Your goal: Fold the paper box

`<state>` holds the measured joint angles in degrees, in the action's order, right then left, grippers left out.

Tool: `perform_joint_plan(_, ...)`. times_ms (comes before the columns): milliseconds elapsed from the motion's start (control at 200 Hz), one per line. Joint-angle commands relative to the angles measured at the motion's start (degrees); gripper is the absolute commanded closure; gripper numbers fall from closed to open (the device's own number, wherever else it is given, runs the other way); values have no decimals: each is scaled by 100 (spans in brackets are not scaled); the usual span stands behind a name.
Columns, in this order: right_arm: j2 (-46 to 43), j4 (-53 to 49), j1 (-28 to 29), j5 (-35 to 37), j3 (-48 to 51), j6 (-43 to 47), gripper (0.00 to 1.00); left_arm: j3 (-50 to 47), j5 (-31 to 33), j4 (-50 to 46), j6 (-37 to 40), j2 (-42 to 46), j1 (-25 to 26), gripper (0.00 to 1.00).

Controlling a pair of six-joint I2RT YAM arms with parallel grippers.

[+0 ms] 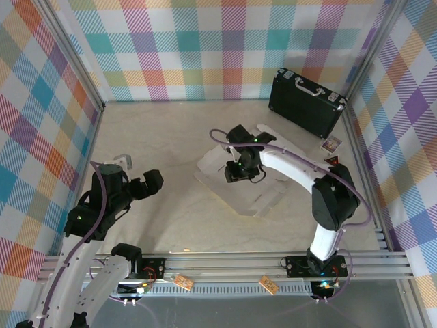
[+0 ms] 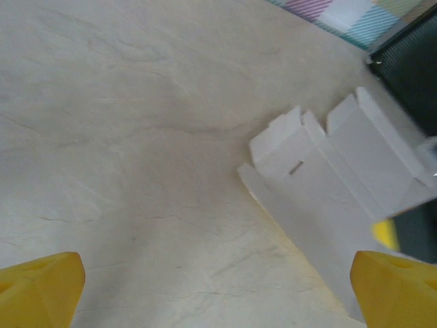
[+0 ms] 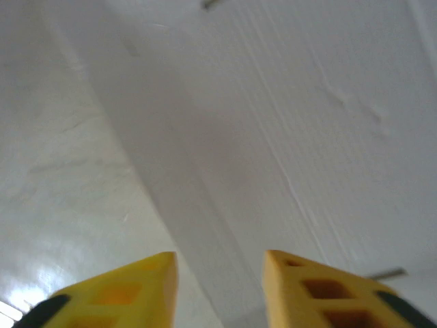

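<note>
Tabletop (image 1: 164, 137): marbled beige. The paper box (image 1: 258, 199) lies white side up, mostly flat, a little right of the tabletop centre, with one end flap lifted at its left end. Black briefcase (image 1: 305, 101) stands in the far right corner, apart from the box.

Right gripper (image 3: 220, 287) is low over a white panel, jaws part open, nothing visibly clamped. Left gripper (image 2: 218, 292) is spread wide and empty, above bare surface near the left edge and well apart from the box.

Step, judging: crease a side panel. Press along the score line, not mid-panel, and bring the left in to pin the sheet so it won't slide.

Unclear: the arm covers the box centre from above, the right wrist view is blurred, and small cards (image 1: 332, 144) by the right edge are unreadable.
</note>
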<state>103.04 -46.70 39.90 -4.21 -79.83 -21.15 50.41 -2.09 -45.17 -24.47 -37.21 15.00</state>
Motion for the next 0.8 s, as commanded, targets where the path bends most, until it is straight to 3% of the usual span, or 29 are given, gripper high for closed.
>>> perform_joint_plan(0,185,1259,160,-463,398,-403,73,-187,-615,655,-630,-98,55,1)
perform_joint_plan(165,313,1829,152,-573,849,-562,84,-890,-474,1528,-881,-630,60,2)
perform_joint_plan(390,789,2079,156,-958,935,-639,89,-1597,-789,3418,-963,-2147,138,9)
perform_joint_plan(600,949,2148,166,-1151,978,-698,91,-1315,-695,4189,-869,-3393,244,12)
perform_joint_plan(795,1083,2108,162,-1165,925,-724,91,-1051,-1135,5347,-717,-4711,382,18)
